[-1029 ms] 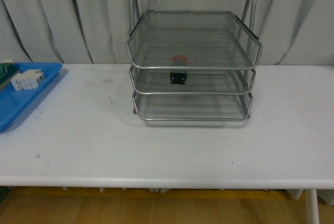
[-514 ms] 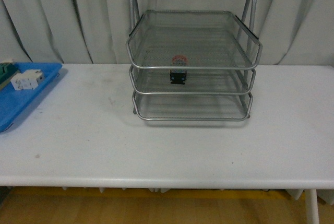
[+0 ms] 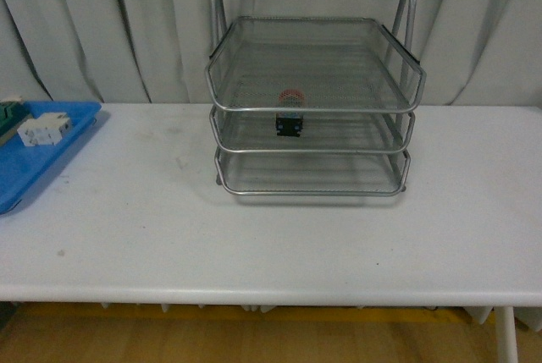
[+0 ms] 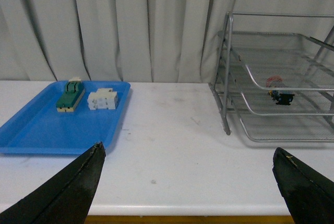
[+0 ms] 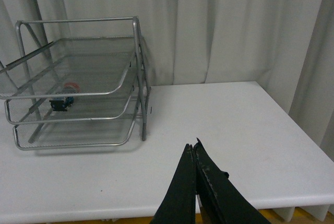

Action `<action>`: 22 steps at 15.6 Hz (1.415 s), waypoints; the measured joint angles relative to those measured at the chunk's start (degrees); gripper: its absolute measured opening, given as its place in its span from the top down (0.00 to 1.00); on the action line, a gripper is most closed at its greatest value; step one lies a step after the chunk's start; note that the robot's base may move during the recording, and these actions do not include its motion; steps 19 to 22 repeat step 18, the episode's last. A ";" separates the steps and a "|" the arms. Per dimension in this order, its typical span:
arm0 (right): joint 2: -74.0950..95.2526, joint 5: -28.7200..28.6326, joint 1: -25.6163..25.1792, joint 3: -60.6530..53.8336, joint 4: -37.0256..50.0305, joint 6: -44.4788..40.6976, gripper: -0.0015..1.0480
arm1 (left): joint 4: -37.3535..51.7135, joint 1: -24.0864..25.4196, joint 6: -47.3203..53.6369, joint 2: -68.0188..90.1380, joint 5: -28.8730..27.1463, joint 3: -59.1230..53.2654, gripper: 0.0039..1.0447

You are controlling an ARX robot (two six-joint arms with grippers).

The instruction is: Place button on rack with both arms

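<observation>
Button (image 3: 290, 114): unmoved, apparently lodged on rack (image 3: 313, 109) middle tier; placement judged complete. Left tool (image 4: 188, 182) spread apart, right tool (image 5: 194, 157) closed, empty.

We seem to be in a lab test bay: a plain white tabletop (image 3: 279, 236), pale curtains (image 3: 102, 24) closing off the background, and a blue parts tray (image 4: 47, 130).
</observation>
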 joint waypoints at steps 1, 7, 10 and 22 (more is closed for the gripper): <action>-5.44 -0.24 0.00 0.02 -8.66 0.02 0.98 | 0.00 0.00 0.00 0.00 0.02 0.00 0.06; -9.53 -0.17 0.00 0.02 -10.03 -0.13 0.61 | 0.00 0.00 0.00 0.00 0.00 0.00 0.06; -9.53 -0.17 0.00 0.02 -10.03 -0.15 0.13 | 0.00 0.00 0.00 0.00 0.02 0.00 0.06; -9.53 -0.17 0.00 0.02 -10.03 -0.17 0.06 | 0.00 0.00 0.00 0.00 0.00 0.00 0.06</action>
